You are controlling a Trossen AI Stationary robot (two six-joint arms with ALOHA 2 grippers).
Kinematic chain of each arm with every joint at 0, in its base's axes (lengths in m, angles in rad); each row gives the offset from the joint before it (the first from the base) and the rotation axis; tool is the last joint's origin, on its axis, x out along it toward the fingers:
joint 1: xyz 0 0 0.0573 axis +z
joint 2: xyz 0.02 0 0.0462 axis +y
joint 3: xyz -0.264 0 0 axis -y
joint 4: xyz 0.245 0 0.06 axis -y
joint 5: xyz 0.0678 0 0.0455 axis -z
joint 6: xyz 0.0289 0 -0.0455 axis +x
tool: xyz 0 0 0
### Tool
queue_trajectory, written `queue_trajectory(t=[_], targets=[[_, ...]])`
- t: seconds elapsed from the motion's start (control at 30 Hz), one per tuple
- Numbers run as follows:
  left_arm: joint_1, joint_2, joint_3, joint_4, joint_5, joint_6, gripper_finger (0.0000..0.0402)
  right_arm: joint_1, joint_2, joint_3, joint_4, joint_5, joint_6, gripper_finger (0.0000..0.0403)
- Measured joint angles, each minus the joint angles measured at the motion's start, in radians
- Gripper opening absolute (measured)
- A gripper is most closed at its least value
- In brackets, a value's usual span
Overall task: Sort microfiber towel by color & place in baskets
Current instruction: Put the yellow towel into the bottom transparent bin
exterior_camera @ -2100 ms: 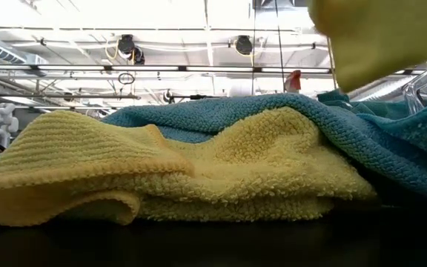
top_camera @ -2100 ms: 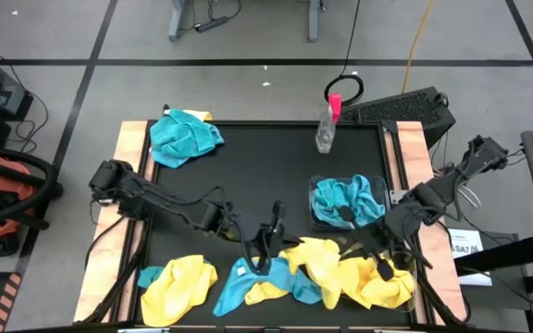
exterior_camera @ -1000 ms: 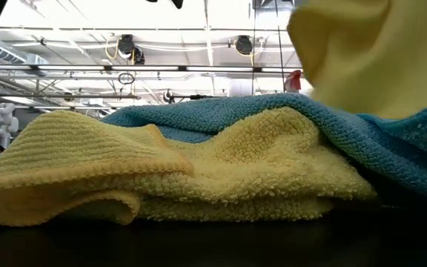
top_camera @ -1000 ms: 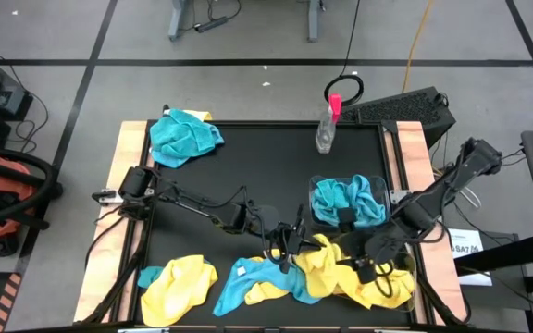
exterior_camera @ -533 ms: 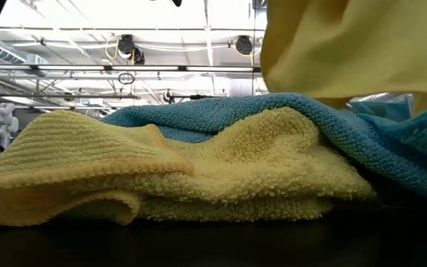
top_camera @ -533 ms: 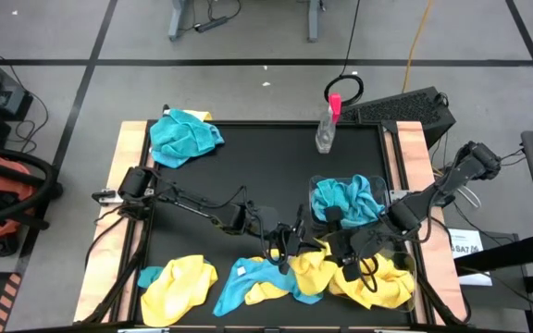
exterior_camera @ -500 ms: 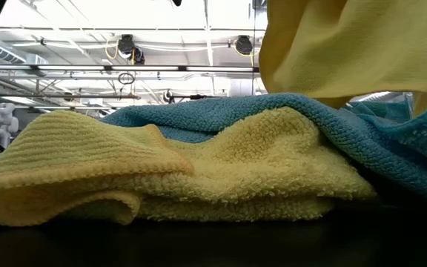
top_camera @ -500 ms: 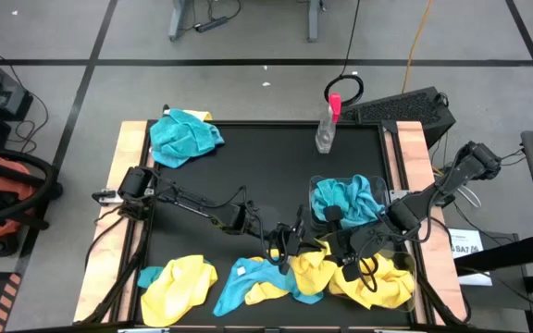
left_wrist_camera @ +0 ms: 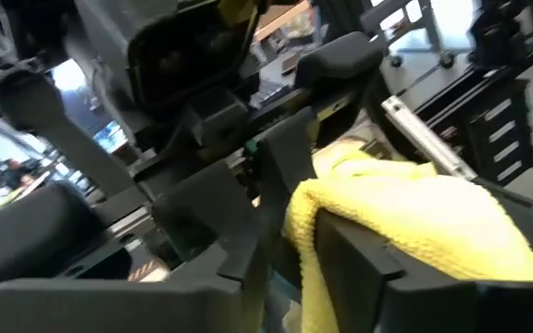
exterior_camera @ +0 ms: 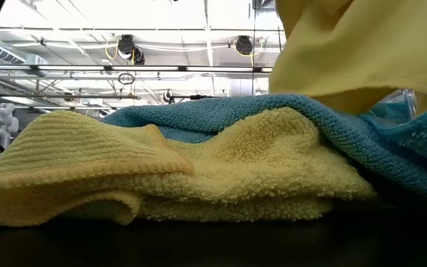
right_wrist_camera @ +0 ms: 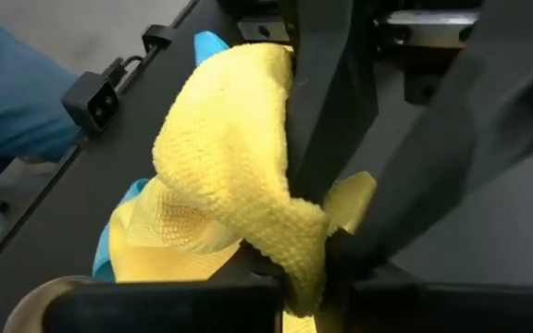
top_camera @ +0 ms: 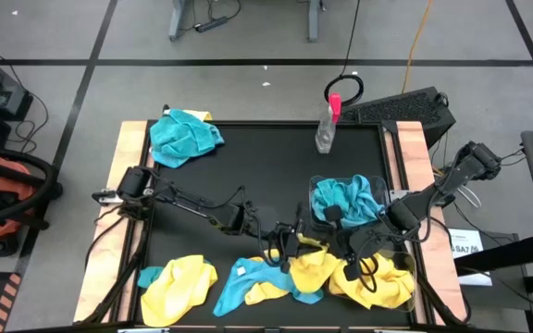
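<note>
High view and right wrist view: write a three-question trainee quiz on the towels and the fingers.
1. True or false: the see-through clear plastic rectangular tub holds yellow towels.
2. The right gripper has its fingers shut on: A) a blue towel, B) a yellow microfiber towel, C) a spray bottle.
3. What colour is the microfiber towel heap at the far left corner of the black table?
Key: 1 false, its towels are blue; 2 B; 3 blue.

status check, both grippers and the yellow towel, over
Right gripper shut on yellow towel. Left gripper at same towel, grip unclear. Basket holds blue towels.
</note>
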Motion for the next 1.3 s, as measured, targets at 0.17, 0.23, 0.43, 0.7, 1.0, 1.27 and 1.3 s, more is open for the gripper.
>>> queue_trajectory(t=[0.17,0.23,0.43,0.7,1.0,1.27,1.3], targets=[[-0.006,-0.026,0.000,-0.059,-0.120,0.017,0.0134,0.007,-0.019,0.000,-0.066,0.017,0.045,0.0009],[-0.009,-0.040,0.000,-0.091,-0.163,0.047,0.0138,0.021,-0.041,0.001,-0.103,0.012,0.070,0.0008],[-0.021,-0.093,-0.001,-0.298,-0.355,0.076,0.0139,0.067,-0.149,0.002,-0.201,-0.102,0.187,0.0006],[-0.030,-0.146,-0.001,-0.553,-0.456,0.011,0.0139,0.125,-0.310,0.002,-0.407,-0.293,0.517,0.0005],[-0.031,-0.155,-0.001,-0.652,-0.456,-0.064,0.0139,0.167,-0.290,0.002,-0.736,-0.396,0.768,0.0005],[-0.023,-0.155,-0.001,-0.668,-0.456,-0.091,0.0139,0.168,-0.122,0.002,-0.612,-0.464,0.676,0.0008],[-0.022,-0.155,-0.001,-0.670,-0.456,-0.091,0.0139,0.168,-0.095,0.002,-0.591,-0.468,0.662,0.0008]])
